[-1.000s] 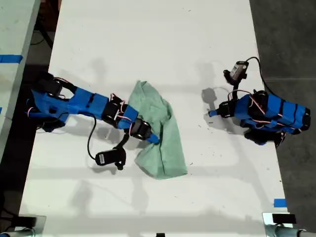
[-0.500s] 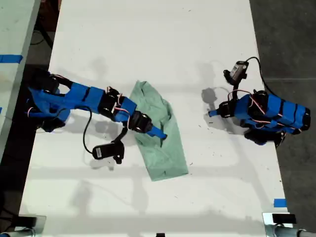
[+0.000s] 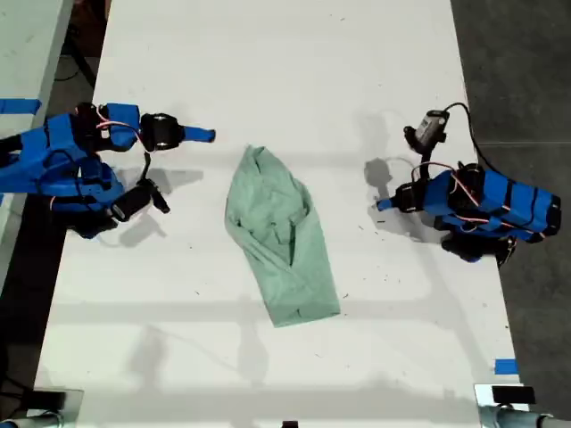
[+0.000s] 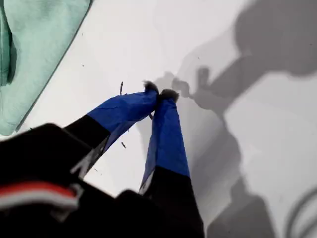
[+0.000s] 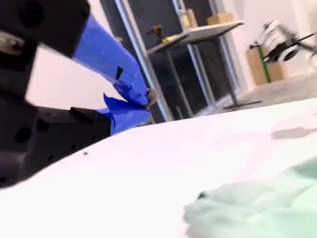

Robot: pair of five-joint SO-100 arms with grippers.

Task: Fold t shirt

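The t shirt (image 3: 281, 236) lies lengthwise near-to-far between my first gripper (image 3: 209, 135) and second gripper (image 3: 382, 205), both clenched empty, the first seemingly nearer.

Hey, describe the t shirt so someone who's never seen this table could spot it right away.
On the long white table, look midway between the two blue arms. The t shirt lies there crumpled, touching neither arm. It is the only pale mint-green, soft thing; everything else nearby is blue and black hardware.

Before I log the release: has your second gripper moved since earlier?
Yes: my second gripper moved off the shirt toward the exterior view's left.
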